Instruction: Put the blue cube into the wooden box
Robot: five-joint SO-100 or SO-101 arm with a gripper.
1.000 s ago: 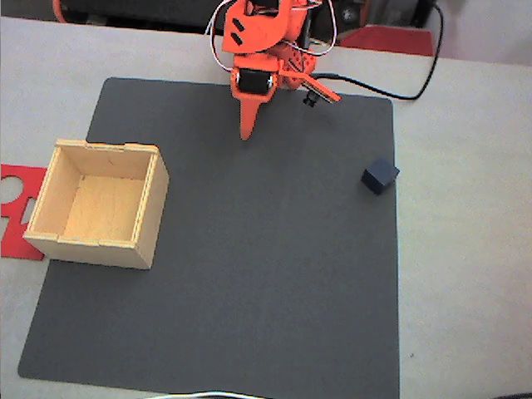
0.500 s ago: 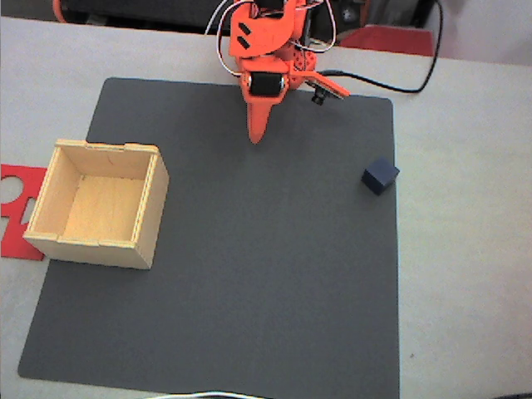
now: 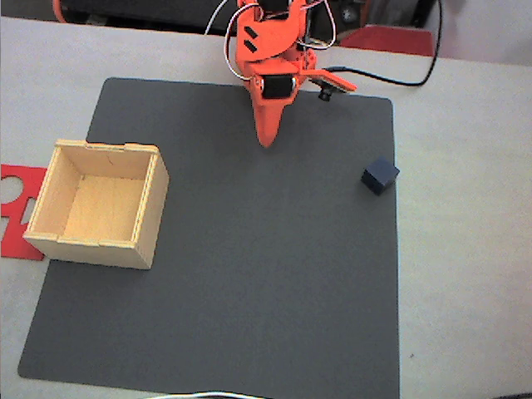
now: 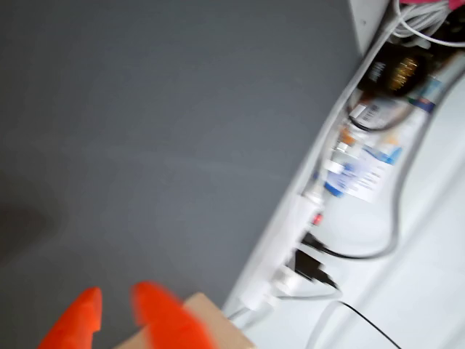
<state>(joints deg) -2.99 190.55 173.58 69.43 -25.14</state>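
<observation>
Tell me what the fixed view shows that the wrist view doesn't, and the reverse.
Fixed view alone: the blue cube by the mat's right edge and the flat red piece left of the box. Wrist view alone: a white power strip with plugged cables. Shared: the grey mat, the gripper, and the wooden box, whose corner sits by the fingertips in the wrist view.

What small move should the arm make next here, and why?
Probably swing the pincer toward the right of the fixed view and out over the blue cube. The cube sits untouched near the right edge of the dark mat, the pincer hangs near the mat's top middle holding nothing, and the wooden box on the left is empty.
</observation>
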